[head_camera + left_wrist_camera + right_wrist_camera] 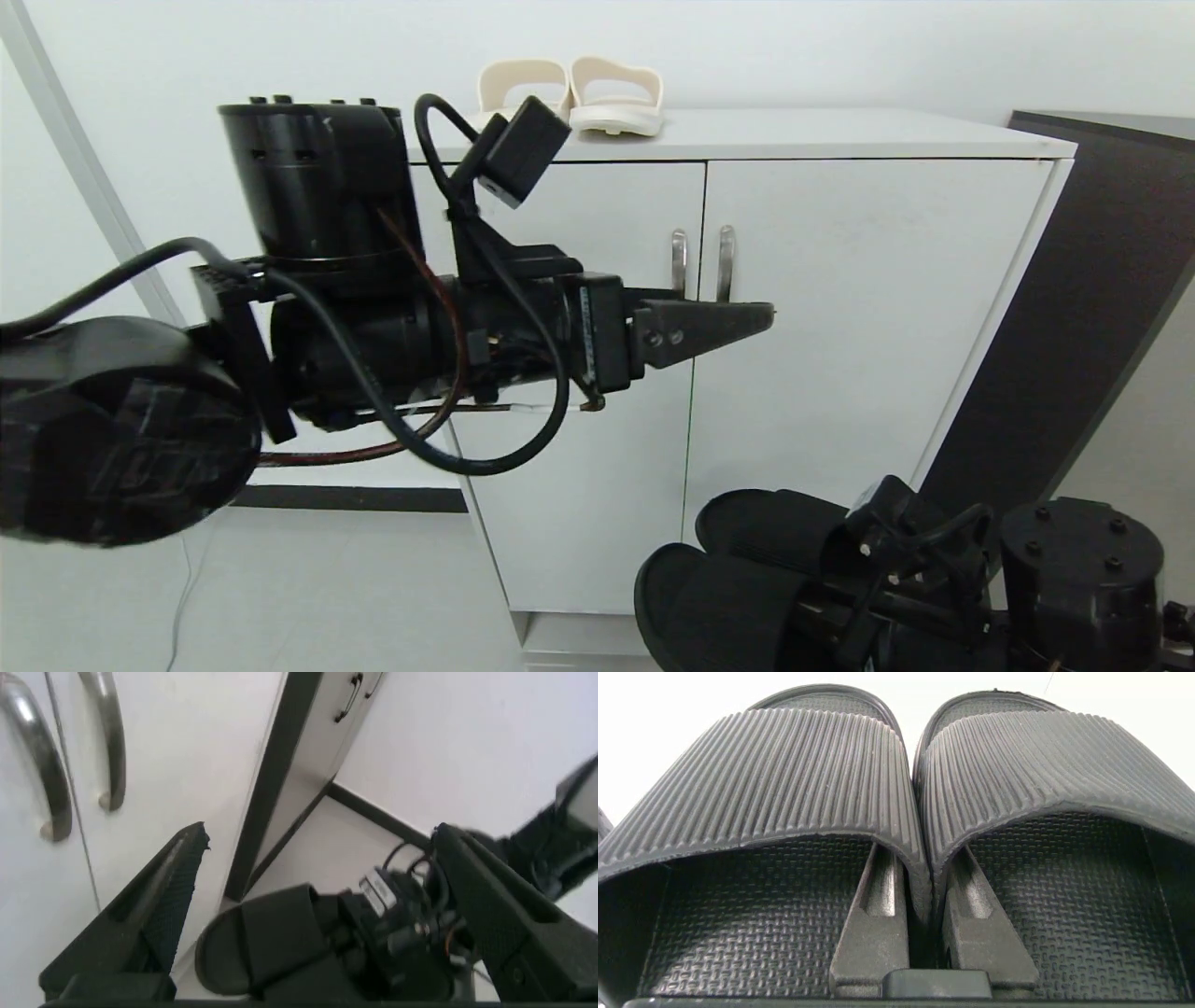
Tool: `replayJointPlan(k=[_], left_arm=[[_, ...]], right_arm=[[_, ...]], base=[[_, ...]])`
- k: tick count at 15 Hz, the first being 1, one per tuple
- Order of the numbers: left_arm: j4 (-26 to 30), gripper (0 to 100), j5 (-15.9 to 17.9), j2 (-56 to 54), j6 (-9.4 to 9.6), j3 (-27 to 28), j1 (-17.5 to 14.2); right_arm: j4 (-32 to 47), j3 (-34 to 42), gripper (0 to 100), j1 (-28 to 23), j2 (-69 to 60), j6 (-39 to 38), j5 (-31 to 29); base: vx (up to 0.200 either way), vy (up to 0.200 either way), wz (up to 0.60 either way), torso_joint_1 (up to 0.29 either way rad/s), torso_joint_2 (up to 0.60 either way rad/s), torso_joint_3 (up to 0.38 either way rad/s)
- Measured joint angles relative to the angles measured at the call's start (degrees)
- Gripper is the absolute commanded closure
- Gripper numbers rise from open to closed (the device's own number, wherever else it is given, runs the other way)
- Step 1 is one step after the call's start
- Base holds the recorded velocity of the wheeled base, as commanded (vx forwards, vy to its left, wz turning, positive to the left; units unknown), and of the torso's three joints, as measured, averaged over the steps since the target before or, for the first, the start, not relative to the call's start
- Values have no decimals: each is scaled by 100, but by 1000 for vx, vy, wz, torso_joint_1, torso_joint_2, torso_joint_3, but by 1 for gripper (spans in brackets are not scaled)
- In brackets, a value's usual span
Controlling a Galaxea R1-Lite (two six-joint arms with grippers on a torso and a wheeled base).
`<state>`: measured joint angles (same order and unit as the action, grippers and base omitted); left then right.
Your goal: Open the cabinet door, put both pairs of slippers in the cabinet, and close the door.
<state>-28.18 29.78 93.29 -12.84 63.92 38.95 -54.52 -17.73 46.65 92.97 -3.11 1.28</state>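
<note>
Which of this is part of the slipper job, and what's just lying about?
Job:
white cabinet, doors shut
door handles
cream slippers on the cabinet top
black slippers, held in the right gripper
left gripper, open, by the handles

Lying about:
dark panel beside the cabinet
black baseboard

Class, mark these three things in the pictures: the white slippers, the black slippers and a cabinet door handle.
white slippers (616, 119): head view, front sole edge of one slipper.
black slippers (822, 775): right wrist view, ribbed strap of one slipper.
cabinet door handle (725, 261): head view, middle of the metal bar.
</note>
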Motion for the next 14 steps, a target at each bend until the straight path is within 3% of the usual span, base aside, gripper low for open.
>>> replayJointPlan(k=[2, 6, 10, 12, 14], left_arm=[[-4, 0, 134, 397, -196, 490, 18], [-6, 0, 128, 996, -249, 1031, 11], [-26, 0, -239, 1274, -244, 1180, -17], [-26, 0, -575, 1357, -240, 1303, -12], [-26, 0, -633, 1414, -238, 1403, 7]], right_arm=[[-50, -5, 100, 0, 52, 2, 2], [-72, -2, 100, 0, 119, 2, 2], [-74, 6, 100, 0, 157, 2, 2], [-74, 6, 100, 0, 182, 5, 2], [-104, 6, 100, 0, 224, 2, 2]], base=[[0, 0, 0, 0, 0, 0], [0, 0, 0, 0, 0, 0], [0, 0, 0, 0, 0, 0], [0, 0, 0, 0, 0, 0], [0, 0, 0, 0, 0, 0]])
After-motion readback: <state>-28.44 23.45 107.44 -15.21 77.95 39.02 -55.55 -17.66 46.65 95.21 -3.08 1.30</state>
